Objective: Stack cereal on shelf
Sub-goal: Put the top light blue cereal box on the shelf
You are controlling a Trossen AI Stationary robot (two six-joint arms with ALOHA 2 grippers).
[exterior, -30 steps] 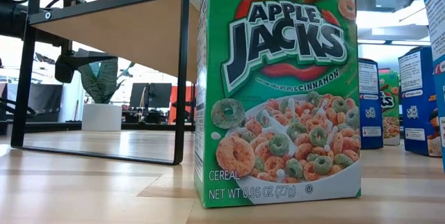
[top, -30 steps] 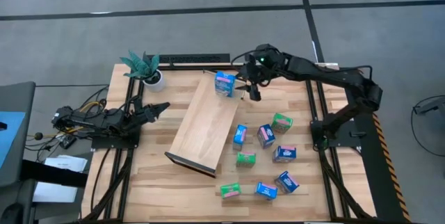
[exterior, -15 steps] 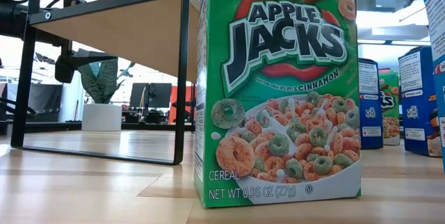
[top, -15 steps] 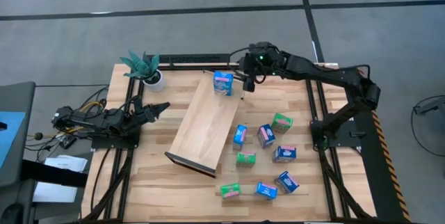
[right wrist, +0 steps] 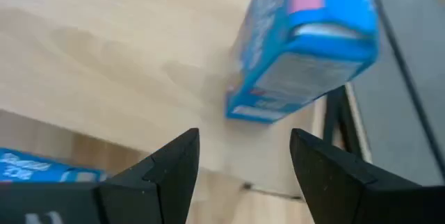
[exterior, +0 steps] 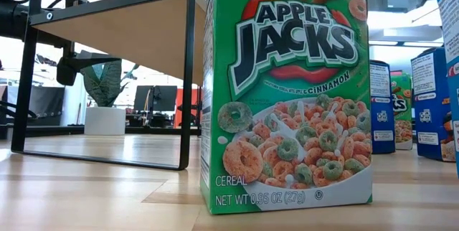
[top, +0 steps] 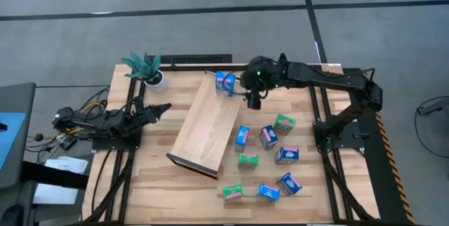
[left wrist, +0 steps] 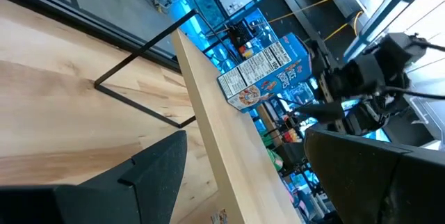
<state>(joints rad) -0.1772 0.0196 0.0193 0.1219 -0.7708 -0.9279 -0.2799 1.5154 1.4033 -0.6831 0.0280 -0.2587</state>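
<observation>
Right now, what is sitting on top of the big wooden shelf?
One blue cereal box stands on the shelf, near its far end. The rest of the board looks bare. The right gripper hangs open just beside the box, not touching it. The table under the shelf is covered.

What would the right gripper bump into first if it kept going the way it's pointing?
Probably the blue cereal box standing on the shelf. The open right gripper points toward it with a small gap between, though depth is hard to judge.

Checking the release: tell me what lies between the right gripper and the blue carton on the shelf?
Nothing: high view shows a bare gap between right gripper and blue carton on the shelf.
</observation>
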